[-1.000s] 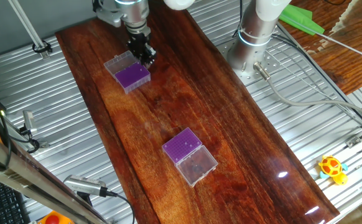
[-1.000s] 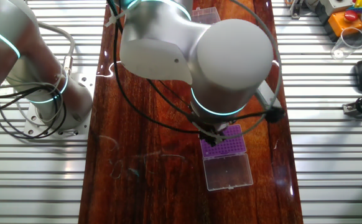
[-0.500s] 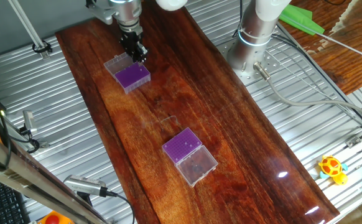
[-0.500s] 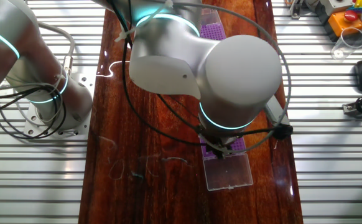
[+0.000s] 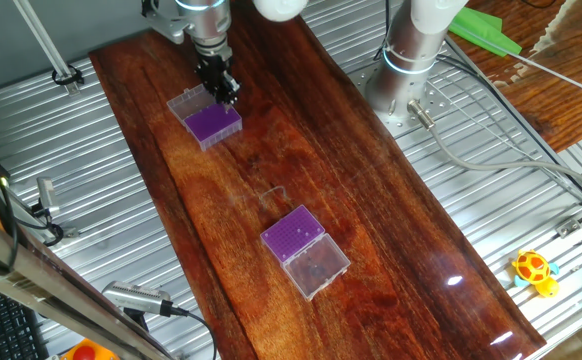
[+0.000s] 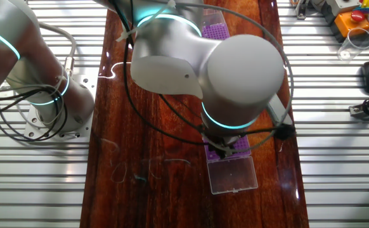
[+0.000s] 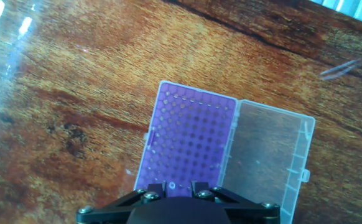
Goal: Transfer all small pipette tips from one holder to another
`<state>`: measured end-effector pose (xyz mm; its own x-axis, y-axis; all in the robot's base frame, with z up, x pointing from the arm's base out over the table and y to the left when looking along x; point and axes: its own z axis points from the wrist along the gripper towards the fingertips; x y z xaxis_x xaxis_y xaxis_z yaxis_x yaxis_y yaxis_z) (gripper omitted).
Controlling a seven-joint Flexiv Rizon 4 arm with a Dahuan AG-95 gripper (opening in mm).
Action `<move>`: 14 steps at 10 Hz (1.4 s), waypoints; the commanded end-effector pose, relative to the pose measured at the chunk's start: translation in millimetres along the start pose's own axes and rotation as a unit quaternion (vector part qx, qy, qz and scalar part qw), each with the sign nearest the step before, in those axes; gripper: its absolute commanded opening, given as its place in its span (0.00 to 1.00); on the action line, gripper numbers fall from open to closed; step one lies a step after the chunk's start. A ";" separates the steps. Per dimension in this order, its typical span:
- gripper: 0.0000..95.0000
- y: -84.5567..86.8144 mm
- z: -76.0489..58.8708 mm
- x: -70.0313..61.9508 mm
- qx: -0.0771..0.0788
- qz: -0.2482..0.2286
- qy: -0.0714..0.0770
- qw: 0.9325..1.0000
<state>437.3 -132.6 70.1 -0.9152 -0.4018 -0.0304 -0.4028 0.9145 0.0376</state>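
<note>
Hovering | fingers (image 5: 222, 88) over purple tip holder's (image 7: 190, 146) near edge

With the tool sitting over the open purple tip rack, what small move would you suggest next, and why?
Probably a short, straight descent. In the hand view the tool sits above the near edge of the purple rack, whose clear lid lies open beside it. Its fingertips appear close together, and whether a tip is held between them cannot be told, so go down slowly.

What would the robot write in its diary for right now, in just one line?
stage: over holder | gripper: above purple tip rack, jaw state unclear | lid: open | second rack: apart, nearer the table's middle
</note>
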 end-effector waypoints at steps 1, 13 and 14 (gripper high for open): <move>0.20 0.1 2.5 0.0 -0.001 -0.001 -0.002 1.000; 0.20 2.4 14.9 1.6 0.007 0.003 -0.008 1.000; 0.20 3.0 15.7 1.1 0.008 0.003 -0.007 1.000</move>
<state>435.4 -128.7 54.4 -0.9174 -0.3954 -0.0449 -0.3967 0.9177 0.0233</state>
